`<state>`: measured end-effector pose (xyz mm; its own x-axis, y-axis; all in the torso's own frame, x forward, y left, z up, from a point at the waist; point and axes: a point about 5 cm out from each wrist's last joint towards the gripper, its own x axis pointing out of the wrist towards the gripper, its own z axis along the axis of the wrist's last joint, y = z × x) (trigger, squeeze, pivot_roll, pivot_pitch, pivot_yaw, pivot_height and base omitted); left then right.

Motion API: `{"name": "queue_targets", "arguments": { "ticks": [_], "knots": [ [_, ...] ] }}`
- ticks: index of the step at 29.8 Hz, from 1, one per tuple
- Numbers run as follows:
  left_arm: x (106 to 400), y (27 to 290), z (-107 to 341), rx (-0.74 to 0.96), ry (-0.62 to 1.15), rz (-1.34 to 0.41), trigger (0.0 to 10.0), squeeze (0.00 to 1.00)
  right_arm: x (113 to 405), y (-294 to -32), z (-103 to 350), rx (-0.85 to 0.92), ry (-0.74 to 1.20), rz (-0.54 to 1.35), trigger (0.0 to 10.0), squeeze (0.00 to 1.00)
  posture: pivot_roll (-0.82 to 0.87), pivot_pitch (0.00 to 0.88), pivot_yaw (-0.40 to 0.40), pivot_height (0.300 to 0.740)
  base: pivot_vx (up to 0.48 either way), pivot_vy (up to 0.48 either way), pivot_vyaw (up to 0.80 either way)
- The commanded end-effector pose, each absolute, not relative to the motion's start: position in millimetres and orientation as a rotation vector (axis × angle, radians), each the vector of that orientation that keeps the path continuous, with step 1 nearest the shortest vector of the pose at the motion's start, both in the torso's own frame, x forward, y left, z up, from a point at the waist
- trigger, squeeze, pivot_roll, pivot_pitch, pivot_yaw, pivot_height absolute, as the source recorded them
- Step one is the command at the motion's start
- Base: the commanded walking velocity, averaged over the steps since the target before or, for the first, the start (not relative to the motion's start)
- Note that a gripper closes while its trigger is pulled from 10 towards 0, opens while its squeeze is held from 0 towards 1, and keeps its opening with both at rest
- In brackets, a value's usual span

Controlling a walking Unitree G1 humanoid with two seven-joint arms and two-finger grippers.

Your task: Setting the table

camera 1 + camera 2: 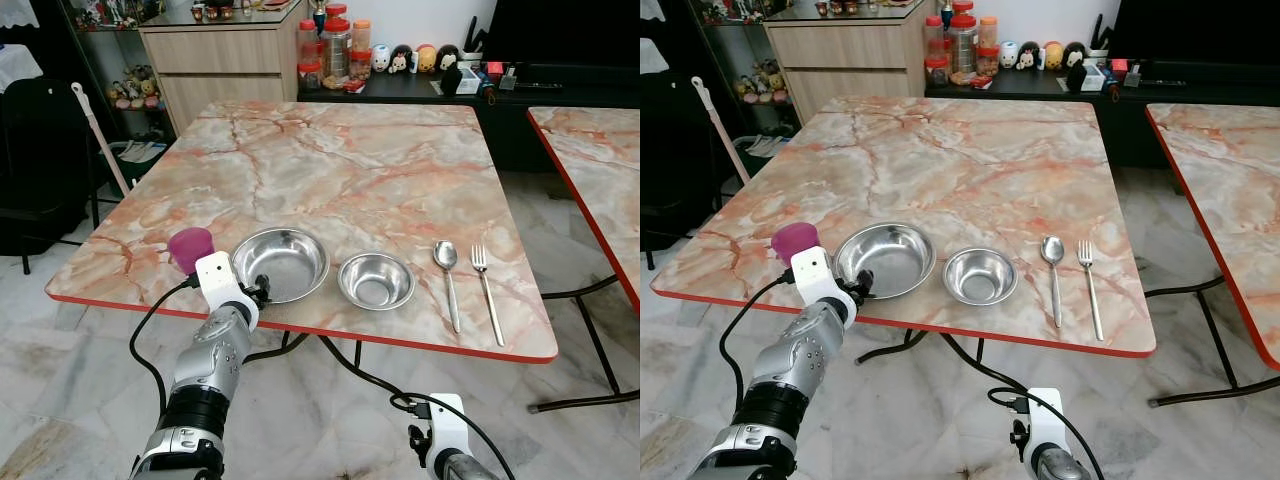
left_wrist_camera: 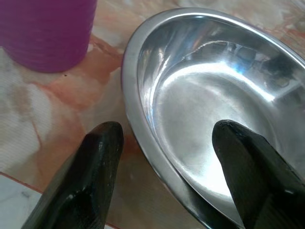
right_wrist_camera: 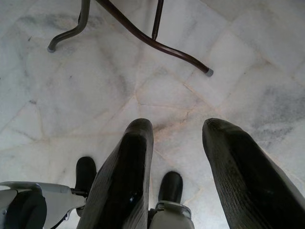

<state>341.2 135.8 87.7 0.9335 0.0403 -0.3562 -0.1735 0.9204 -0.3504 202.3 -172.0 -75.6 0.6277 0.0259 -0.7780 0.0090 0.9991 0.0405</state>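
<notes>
On the marble table (image 1: pixel 330 170), near its front edge, stand a purple cup (image 1: pixel 190 248), a large steel bowl (image 1: pixel 282 262) and a smaller steel bowl (image 1: pixel 376 280). A spoon (image 1: pixel 447 270) and a fork (image 1: pixel 485 285) lie to their right. My left gripper (image 2: pixel 167 143) is open at the large bowl's near-left rim. One finger (image 2: pixel 95 162) is outside the rim and the other hangs over the bowl's inside. The cup (image 2: pixel 47 33) stands just beyond that outer finger. My right gripper (image 3: pixel 176 157) hangs open below the table, pointing at the floor.
A second marble table (image 1: pixel 600 150) stands to the right across a narrow gap. Behind are a wooden cabinet (image 1: pixel 225 65) and a dark shelf with jars (image 1: pixel 335 50). A black chair (image 1: pixel 40 150) and a mop handle (image 1: pixel 100 140) stand at the left. Table legs (image 3: pixel 143 33) cross the marble floor.
</notes>
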Motion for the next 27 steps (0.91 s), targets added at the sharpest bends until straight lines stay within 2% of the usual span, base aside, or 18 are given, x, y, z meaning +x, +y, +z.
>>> {"name": "queue_targets", "arguments": {
  "ticks": [1, 27],
  "knots": [
    [343, 138, 88, -0.368, 0.352, 0.128, 0.0, 0.00, 202, -171, -76, 0.035, 0.900, 0.018, 10.0, 0.00, 0.08, 0.000, 0.038, 0.740, 0.000, 0.000, 0.00],
    [345, 148, 90, -0.310, 0.353, 0.180, 0.0, 0.00, 209, -168, -73, 0.021, 0.894, 0.034, 10.0, 0.00, 0.12, 0.000, 0.015, 0.740, 0.000, 0.000, 0.00]
  ]
}}
